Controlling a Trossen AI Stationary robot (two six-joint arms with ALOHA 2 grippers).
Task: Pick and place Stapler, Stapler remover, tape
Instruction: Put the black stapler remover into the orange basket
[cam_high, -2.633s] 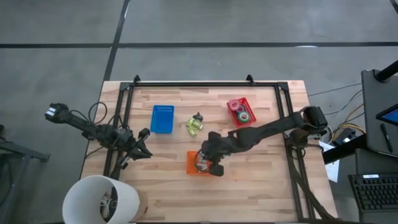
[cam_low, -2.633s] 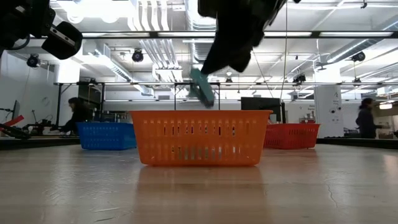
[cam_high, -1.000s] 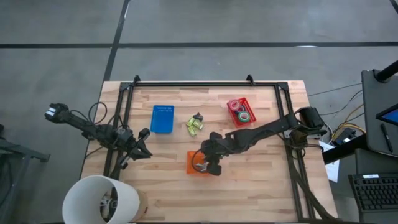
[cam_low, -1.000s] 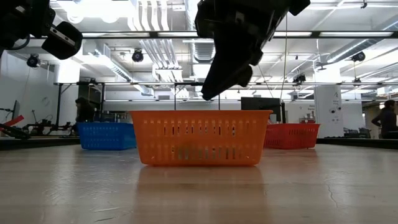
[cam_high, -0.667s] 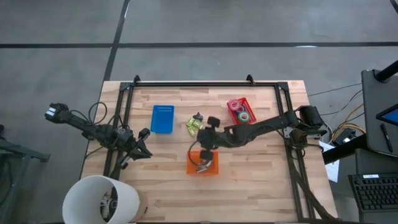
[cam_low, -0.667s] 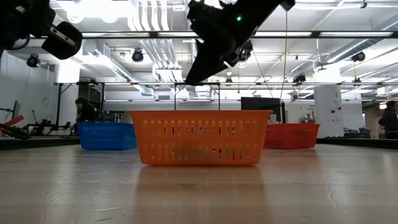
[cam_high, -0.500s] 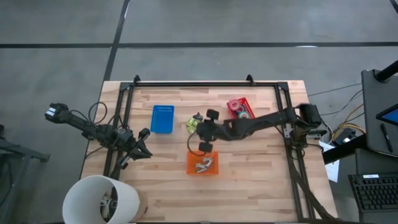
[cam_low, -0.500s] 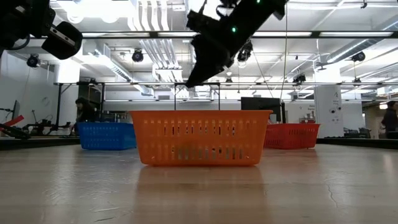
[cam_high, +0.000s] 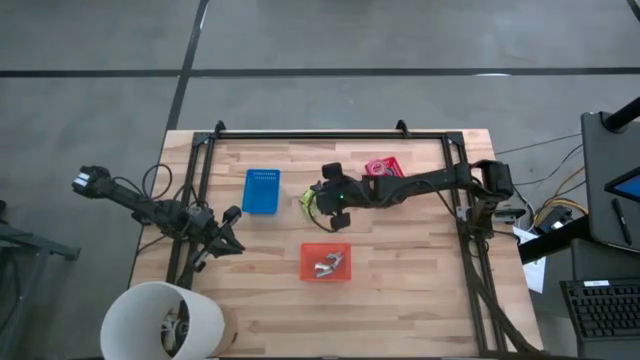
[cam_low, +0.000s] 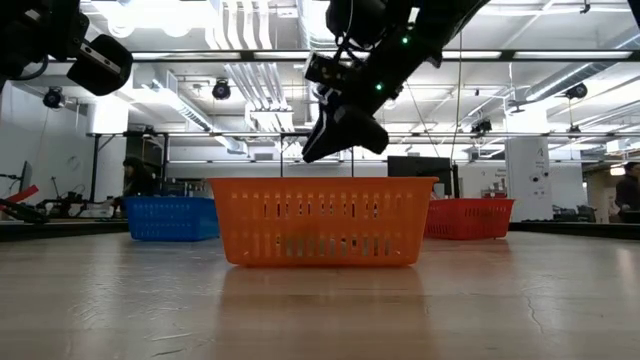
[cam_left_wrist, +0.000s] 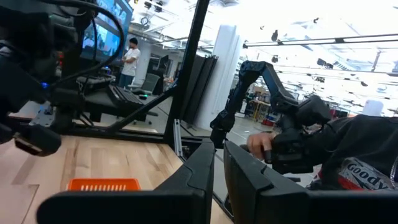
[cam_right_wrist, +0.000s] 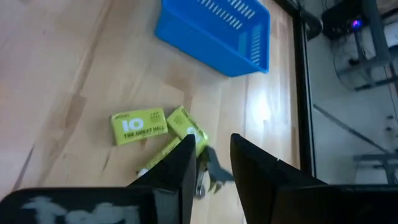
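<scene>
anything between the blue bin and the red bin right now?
Yes. In the high view, the yellow-green boxes lie on the table between the blue bin and the red bin, and the right tool hangs over them, fingers open.

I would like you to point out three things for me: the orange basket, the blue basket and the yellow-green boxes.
orange basket (cam_high: 306, 264): high view, on its left wall.
blue basket (cam_high: 261, 190): high view, on its slotted floor.
yellow-green boxes (cam_right_wrist: 139, 126): right wrist view, on the printed face of one box.
</scene>
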